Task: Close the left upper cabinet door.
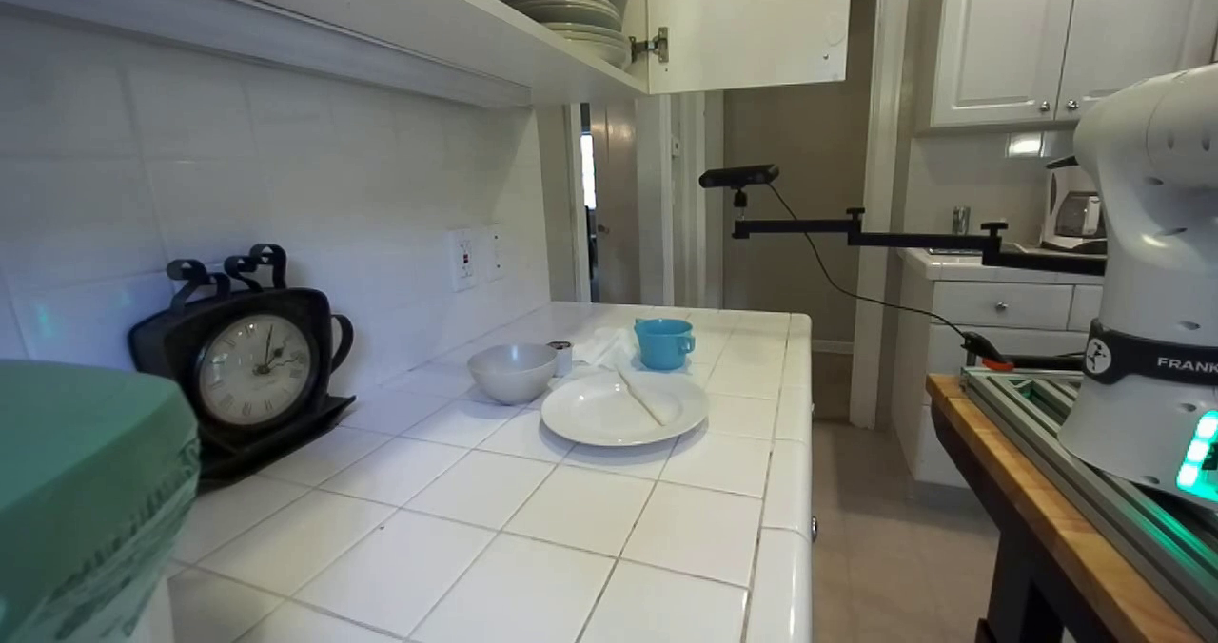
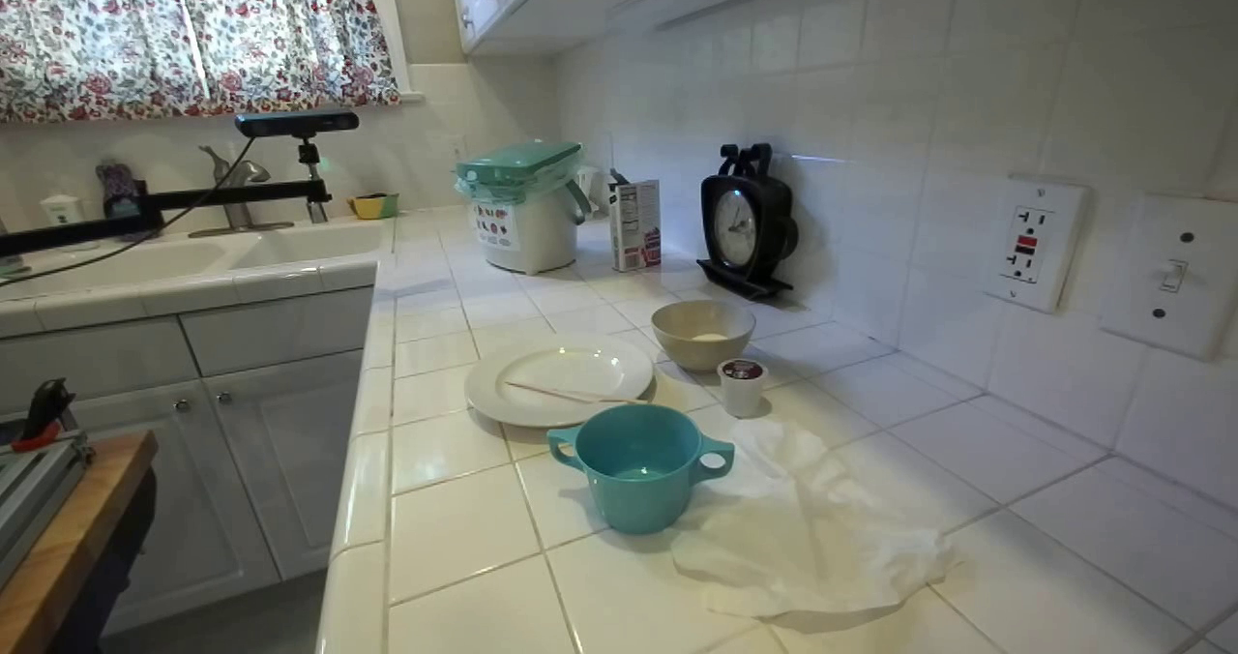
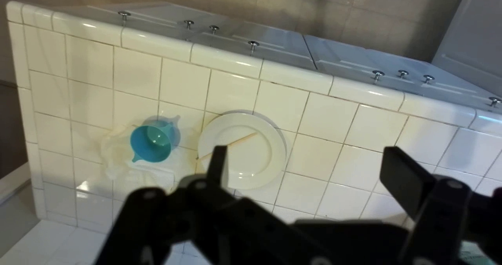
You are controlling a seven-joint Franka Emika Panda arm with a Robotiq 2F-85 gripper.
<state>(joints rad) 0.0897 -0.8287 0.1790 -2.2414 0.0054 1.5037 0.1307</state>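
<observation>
1. Left upper cabinet door (image 1: 747, 25): cream-white, flat, swung out from its cupboard (image 1: 457, 34) of stacked plates (image 1: 561, 10), inner face showing in an exterior view.
2. Claw (image 3: 306, 163): visible only in the wrist view, above the tiled counter (image 3: 282, 100), its fingers (image 3: 404, 178) wide apart and holding nothing.
3. Direction: the door is outside the wrist view; by the counter's layout, it probably lies to the claw's left there, on the side of the turquoise cup (image 3: 151, 141). Whether higher or lower, I cannot tell. Its top is cut off, so its long axis is unclear.
4. Coming move: the single arm (image 1: 1161, 177) likely must bring the claw around the door's free edge, then push the outer face back toward the cupboard.
5. Around the claw: a white plate (image 3: 261, 155) below left, partly behind a finger, a thin stick (image 3: 241, 139) across it; crumpled paper (image 3: 117, 151) farther left, beside the cup.
6. In the way, perhaps: a black camera (image 1: 739, 176) on a bracket (image 1: 799, 227), lower than the door in an exterior view.
</observation>
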